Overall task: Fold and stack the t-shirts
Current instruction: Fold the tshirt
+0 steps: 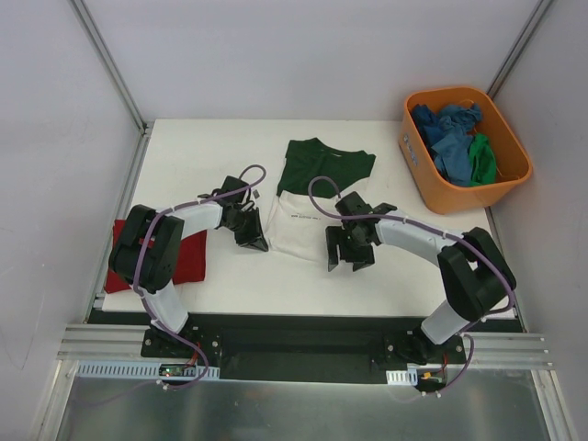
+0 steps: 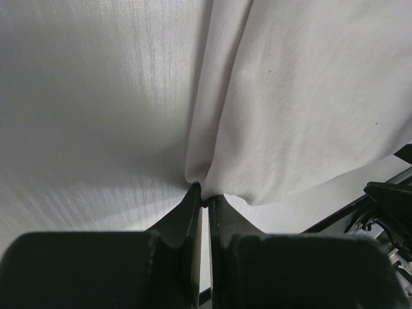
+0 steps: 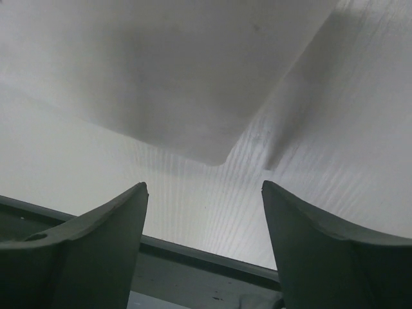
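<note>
Top external: t-shirt [image 1: 303,225] edge, 8 o'clock, is pinched by left gripper [image 1: 256,243]; right gripper [image 1: 350,263] is spread wide, 5 o'clock.

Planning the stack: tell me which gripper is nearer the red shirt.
Left. The left gripper, shut on the white shirt at its left edge, sits close beside the red shirt; the right gripper is open at the white shirt's opposite side.
</note>
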`<state>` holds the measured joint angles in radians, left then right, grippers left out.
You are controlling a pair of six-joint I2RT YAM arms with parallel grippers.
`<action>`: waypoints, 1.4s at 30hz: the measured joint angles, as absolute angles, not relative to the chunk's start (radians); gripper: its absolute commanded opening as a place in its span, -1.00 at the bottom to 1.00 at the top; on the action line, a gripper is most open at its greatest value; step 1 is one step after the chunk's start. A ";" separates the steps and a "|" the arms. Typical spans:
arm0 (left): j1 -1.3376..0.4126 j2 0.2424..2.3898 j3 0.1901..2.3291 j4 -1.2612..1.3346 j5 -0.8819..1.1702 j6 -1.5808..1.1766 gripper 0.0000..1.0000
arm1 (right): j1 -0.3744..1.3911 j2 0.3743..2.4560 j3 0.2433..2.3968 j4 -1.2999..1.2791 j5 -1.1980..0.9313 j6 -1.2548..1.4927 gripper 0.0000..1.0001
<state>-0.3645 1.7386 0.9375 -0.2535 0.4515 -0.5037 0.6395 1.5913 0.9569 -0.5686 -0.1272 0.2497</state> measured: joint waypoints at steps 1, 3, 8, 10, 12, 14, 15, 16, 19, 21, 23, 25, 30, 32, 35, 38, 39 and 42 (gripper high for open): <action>-0.364 1.736 0.935 -0.251 0.452 -0.504 -1.00 | 0.640 1.599 0.960 -0.568 -0.127 0.247 0.24; -0.364 1.735 0.933 -0.248 0.453 -0.504 -1.00 | 0.640 1.620 0.967 -0.565 -0.127 0.243 0.09; -0.364 1.735 0.933 -0.248 0.452 -0.504 -1.00 | 0.640 1.664 0.971 -0.551 -0.131 0.247 -0.34; -0.364 1.735 0.933 -0.247 0.452 -0.503 -1.00 | 0.639 1.664 0.971 -0.547 -0.134 0.254 -0.57; -0.364 1.735 0.933 -0.248 0.452 -0.501 -1.00 | 0.640 1.664 0.971 -0.539 -0.135 0.260 -0.72; -0.364 1.734 0.933 -0.248 0.452 -0.497 -1.00 | 0.640 1.664 0.971 -0.529 -0.134 0.262 -0.90; -0.364 1.732 0.933 -0.248 0.451 -0.494 -1.00 | 0.640 1.664 0.970 -0.525 -0.133 0.262 -0.98; -0.364 1.731 0.933 -0.248 0.448 -0.489 -1.00 | 0.640 1.664 0.971 -0.525 -0.131 0.261 -0.99; -0.364 1.711 0.928 -0.248 0.434 -0.479 -1.00 | 0.640 1.661 0.971 -0.528 -0.130 0.257 -0.99; -0.364 1.678 0.913 -0.249 0.426 -0.477 -1.00 | 0.640 1.642 0.968 -0.533 -0.128 0.255 -0.99; -0.364 1.627 0.889 -0.249 0.409 -0.477 -1.00 | 0.640 1.597 0.959 -0.542 -0.128 0.250 -0.99; -0.364 1.566 0.859 -0.247 0.402 -0.478 -1.00 | 0.640 1.531 0.944 -0.554 -0.130 0.249 -0.99; -0.364 1.414 0.771 -0.251 0.408 -0.497 -1.00 | 0.649 1.365 0.883 -0.580 -0.173 0.250 -0.99; -0.366 1.336 0.728 -0.262 0.421 -0.518 -1.00 | 0.670 1.307 0.860 -0.602 -0.215 0.254 -0.99; -0.377 1.169 0.664 -0.301 0.439 -0.551 -1.00 | 0.720 1.221 0.846 -0.642 -0.277 0.265 -0.99; -0.394 0.970 0.631 -0.360 0.440 -0.587 -1.00 | 0.768 1.123 0.846 -0.677 -0.345 0.284 -0.99; -0.397 0.894 0.628 -0.382 0.441 -0.598 -1.00 | 0.780 1.086 0.847 -0.693 -0.372 0.291 -0.99; -0.401 0.684 0.630 -0.437 0.442 -0.630 -1.00 | 0.793 0.987 0.848 -0.728 -0.450 0.312 -0.99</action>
<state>-0.4007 0.6838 0.6300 -0.4374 0.4419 -0.6304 0.7929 0.9867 0.8482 -0.7284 -0.4500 0.3122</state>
